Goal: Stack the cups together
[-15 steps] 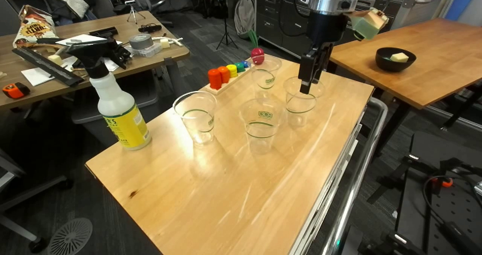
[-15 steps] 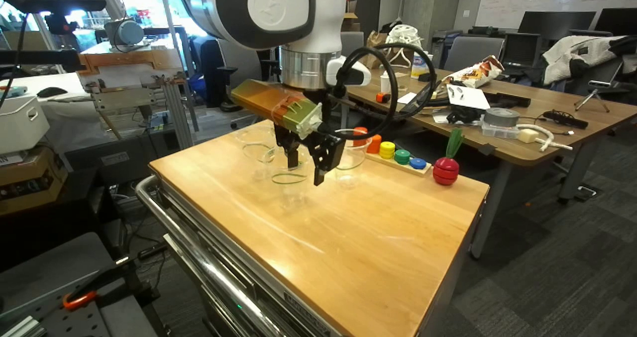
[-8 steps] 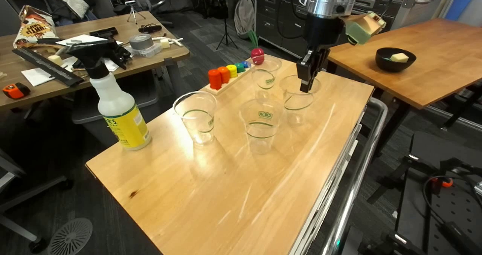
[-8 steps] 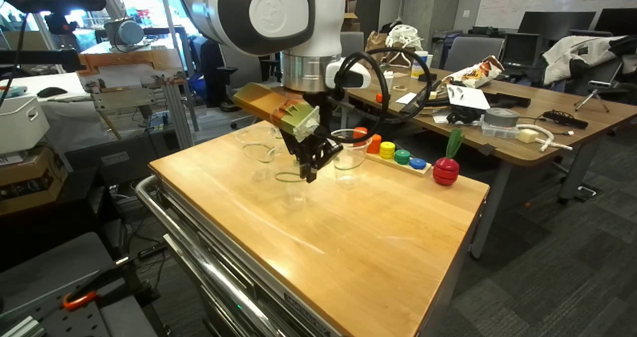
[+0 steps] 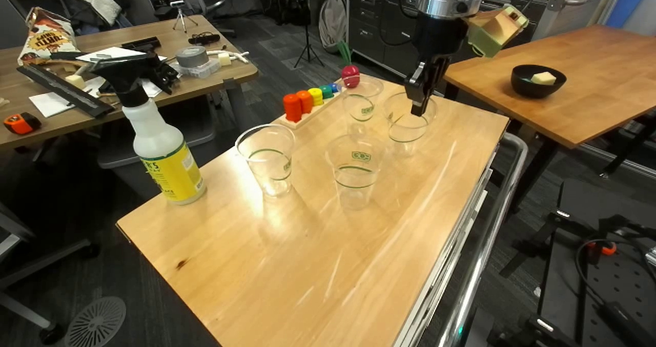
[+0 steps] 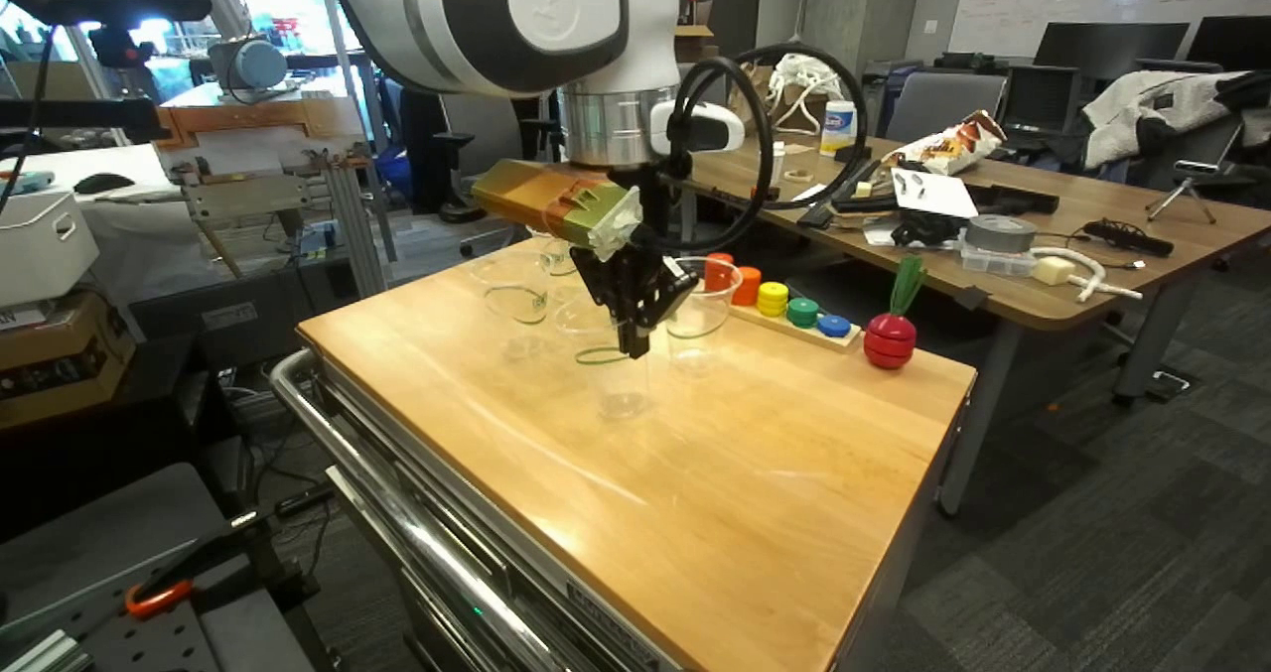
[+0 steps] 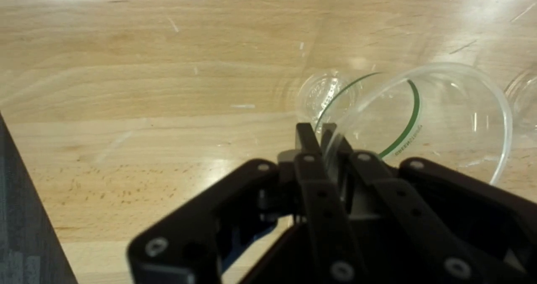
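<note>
Your newly closed gripper (image 7: 318,132) is pinching and moving the cup (image 5: 406,130) farthest from the spray bottle (image 5: 170,163), likely for nesting.

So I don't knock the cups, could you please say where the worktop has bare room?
Bare: the worktop end between spray bottle and metal rail; the opposite end, between toy radish and rail. Crowded: the middle, with four cups, colourful blocks and the tool gripping one cup.

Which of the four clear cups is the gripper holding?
The rightmost cup in an exterior view: its wall is pinched in the gripper, while the other three cups stand upright, ungripped.
</note>
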Available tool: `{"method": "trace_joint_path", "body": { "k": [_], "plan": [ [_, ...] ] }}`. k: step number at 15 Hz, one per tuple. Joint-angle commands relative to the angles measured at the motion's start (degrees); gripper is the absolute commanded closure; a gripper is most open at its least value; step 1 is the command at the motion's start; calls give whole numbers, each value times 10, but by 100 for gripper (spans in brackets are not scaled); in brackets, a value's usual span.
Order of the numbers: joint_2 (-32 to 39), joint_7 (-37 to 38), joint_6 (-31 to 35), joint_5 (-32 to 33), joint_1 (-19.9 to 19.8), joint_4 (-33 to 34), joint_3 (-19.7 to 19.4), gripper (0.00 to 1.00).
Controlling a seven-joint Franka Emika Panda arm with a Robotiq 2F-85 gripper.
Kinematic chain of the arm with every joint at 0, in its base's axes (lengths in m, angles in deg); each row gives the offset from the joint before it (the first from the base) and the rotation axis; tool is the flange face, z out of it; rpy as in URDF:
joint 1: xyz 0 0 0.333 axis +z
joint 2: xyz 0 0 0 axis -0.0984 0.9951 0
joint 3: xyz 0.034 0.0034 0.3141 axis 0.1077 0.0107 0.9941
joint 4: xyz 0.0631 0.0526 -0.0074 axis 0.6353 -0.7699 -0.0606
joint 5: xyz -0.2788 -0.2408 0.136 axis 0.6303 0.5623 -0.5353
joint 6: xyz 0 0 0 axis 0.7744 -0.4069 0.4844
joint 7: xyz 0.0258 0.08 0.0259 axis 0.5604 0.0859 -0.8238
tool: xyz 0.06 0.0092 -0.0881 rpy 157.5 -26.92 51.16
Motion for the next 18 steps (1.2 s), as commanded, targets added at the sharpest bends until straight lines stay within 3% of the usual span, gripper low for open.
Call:
{"method": "trace_joint_path", "body": {
  "k": [1,6,11,15,18],
  "plan": [
    [-38,-8,-108,-1,-2,24,-4,89],
    [-44,-51,-276,-47,-9,111,-12,91],
    [-3,-103,-426,-138,-17,227,-24,95],
    [47,-95,-420,-228,-27,294,-25,97],
    [93,-82,-366,-263,-31,324,-19,99]
  ]
}}
